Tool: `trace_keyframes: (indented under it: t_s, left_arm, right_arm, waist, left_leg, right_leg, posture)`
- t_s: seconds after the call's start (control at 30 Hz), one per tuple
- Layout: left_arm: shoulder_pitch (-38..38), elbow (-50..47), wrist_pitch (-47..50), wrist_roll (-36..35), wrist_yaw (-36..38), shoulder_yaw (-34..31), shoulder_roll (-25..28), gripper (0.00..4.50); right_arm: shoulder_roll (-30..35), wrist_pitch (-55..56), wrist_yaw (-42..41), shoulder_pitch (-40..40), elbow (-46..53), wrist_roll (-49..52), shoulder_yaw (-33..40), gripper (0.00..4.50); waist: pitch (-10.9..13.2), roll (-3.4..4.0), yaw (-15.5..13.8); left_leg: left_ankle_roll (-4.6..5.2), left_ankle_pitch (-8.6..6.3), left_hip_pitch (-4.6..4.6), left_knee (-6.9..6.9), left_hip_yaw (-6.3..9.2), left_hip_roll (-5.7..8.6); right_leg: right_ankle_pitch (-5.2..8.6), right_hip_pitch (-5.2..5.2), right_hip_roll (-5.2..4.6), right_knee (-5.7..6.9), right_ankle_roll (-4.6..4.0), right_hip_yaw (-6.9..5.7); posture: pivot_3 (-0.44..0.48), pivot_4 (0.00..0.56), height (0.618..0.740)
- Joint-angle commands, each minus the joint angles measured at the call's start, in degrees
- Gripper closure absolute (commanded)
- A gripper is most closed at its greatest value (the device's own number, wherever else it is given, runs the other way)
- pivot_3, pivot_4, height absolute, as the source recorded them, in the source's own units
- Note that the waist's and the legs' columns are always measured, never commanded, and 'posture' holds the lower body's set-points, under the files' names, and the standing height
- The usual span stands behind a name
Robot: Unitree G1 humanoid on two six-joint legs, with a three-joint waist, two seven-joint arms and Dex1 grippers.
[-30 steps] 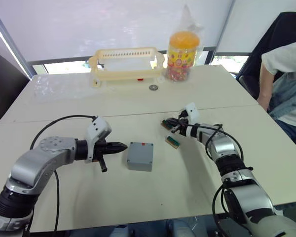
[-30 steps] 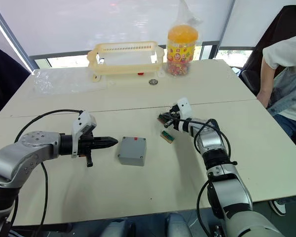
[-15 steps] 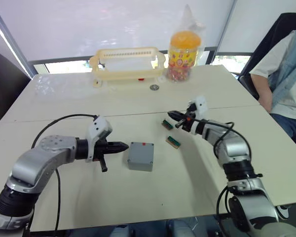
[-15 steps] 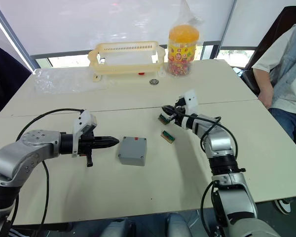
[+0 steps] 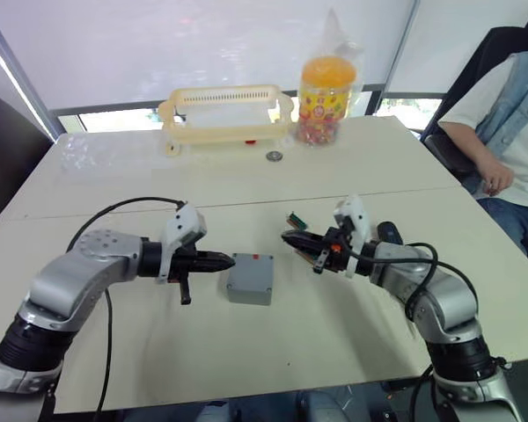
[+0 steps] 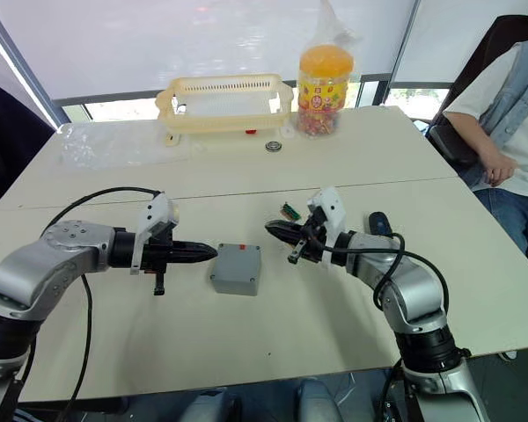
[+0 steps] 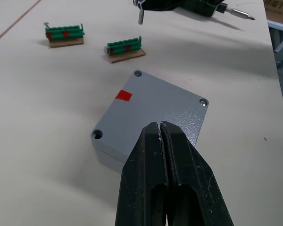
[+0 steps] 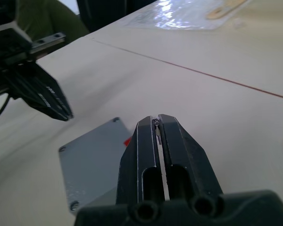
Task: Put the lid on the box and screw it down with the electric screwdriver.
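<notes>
Left hand (image 5: 218, 260) is staying clenched and empty just beside the box (image 5: 250, 278), whose lid (image 7: 153, 109) is sitting on it. My right hand (image 5: 297, 240) is pinching 1 small screw (image 8: 156, 121) above the desk (image 5: 246, 334).

Grey box (image 5: 251, 278) on table (image 5: 246, 352), left end effector (image 5: 222, 260) just beside it, right end effector (image 5: 290, 238) hovering near

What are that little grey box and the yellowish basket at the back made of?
The box, with its lid on, looks like moulded plastic or painted cast metal: matt, finely speckled grey, with recessed corner screw holes. I can't tell which. The basket looks like glossy cream plastic, with slotted walls and moulded handles.
</notes>
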State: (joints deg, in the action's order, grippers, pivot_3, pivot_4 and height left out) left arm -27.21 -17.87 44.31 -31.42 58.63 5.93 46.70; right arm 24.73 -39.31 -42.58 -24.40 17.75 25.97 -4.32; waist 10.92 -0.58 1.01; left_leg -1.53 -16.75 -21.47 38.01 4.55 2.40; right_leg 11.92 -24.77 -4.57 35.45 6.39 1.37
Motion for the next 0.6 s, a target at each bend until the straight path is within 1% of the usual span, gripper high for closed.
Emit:
trace_keyframes:
  t_s: [0.03, 0.33, 0.6]
  left_arm:
    - [0.1, -1.1, -1.0, 0.4, 0.0, -0.6, -0.1, 4.50]
    - [1.1, -2.6, -0.3, 0.3, -0.6, -0.9, 0.2, 4.50]
    - [1.2, -2.7, -0.3, 0.4, -0.6, -0.7, 0.3, 4.50]
  right_arm:
    - [-0.7, 3.0, -0.3, -0.2, 0.6, -0.5, -1.1, 4.46]
    - [-1.5, 6.2, -0.8, 0.4, -2.6, -2.2, -3.6, 4.46]
    - [-1.7, 7.0, -0.6, 1.5, -3.4, -2.9, -4.3, 4.46]
  waist:
    - [0.0, 0.00, 0.0]
    - [0.0, 0.00, 0.0]
    - [0.0, 0.00, 0.0]
  left_leg:
    - [0.00, 0.00, 0.00, 0.00, 0.01, 0.00]
    - [0.00, 0.00, 0.00, 0.00, 0.01, -0.01]
    - [0.00, 0.00, 0.00, 0.00, 0.02, -0.01]
  right_leg:
    - [0.00, 0.00, 0.00, 0.00, 0.00, 0.00]
    - [0.00, 0.00, 0.00, -0.01, 0.00, 0.00]
    - [0.00, 0.00, 0.01, 0.00, 0.00, -0.01]
  posture:
    - [0.000, 0.150, 0.740]
    - [0.000, 0.150, 0.740]
    - [0.000, 0.150, 0.740]
